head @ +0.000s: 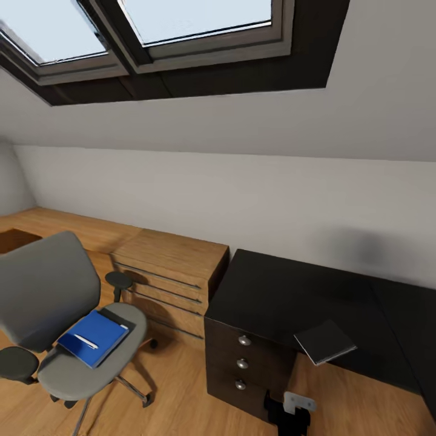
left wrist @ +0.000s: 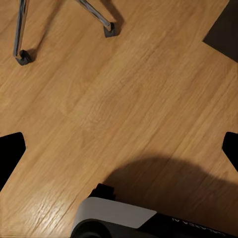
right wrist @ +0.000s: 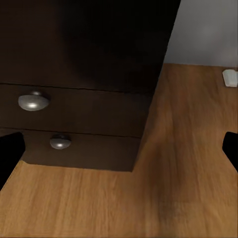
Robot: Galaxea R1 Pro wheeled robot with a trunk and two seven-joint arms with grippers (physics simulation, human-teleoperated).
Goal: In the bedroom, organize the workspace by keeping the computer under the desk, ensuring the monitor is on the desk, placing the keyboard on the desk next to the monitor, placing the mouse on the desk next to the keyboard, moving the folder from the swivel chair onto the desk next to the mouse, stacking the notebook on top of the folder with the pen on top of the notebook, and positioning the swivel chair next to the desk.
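A grey swivel chair (head: 60, 321) was seen at about 8 o'clock in the head view, with a blue folder (head: 92, 337) lying on its seat and a pen (head: 85, 342) resting on the folder. A dark worktop (head: 290, 303) with three knobbed drawers (head: 242, 363) stood at 4 o'clock, a dark notebook (head: 324, 342) overhanging its front edge. The worktop's right end was cut off. In the left wrist view the left tool (left wrist: 119, 148) was spread wide over wooden floor (left wrist: 124, 99), near chair legs (left wrist: 106, 22). The right tool (right wrist: 119, 148) was likewise spread, facing the drawers. A pale object (right wrist: 230, 78) at the wall could not be identified.
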